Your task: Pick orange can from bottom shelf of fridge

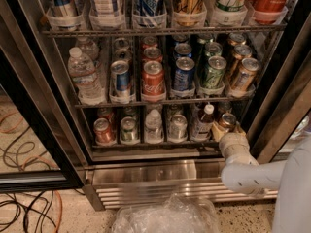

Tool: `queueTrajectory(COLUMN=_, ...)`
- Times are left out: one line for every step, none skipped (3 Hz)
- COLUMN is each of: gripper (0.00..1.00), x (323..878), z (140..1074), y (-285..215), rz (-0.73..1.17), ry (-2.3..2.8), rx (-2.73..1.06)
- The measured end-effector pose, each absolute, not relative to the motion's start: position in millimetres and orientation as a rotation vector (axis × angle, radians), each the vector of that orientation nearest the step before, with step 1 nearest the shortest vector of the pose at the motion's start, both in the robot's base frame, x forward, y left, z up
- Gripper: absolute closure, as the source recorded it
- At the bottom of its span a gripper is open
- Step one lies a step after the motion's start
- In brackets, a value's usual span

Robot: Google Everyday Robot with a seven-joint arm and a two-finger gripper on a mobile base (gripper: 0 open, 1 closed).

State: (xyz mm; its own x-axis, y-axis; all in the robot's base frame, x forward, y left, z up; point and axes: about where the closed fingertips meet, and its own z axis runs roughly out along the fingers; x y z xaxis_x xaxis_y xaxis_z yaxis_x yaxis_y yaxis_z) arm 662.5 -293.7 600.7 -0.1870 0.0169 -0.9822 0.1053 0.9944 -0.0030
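Camera view looks into the fridge. Along the bottom shelf, from the left, stand a short red can, a silver can, a small clear bottle, a second silver can and a white-capped bottle. The orange can is at the far right end (silver top showing). The gripper sits there at the shelf's front edge, jaws open around the orange can. Its pale arm reaches in from the lower right.

Speckled floor — terrazzo, perhaps — with orange and black cables at left; crinkled clear plastic below.
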Motion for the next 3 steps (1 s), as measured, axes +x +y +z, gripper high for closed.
queueTrajectory(gripper=0.47, x=663, z=601, y=-294, rz=-0.079, ry=1.758, rx=0.091)
queueTrajectory(gripper=0.69, x=663, z=601, y=-294, rz=-0.079, ry=1.758, rx=0.091)
queueTrajectory(gripper=0.93, x=653, z=616, y=-301, rz=-0.087, ry=1.743, rx=0.108)
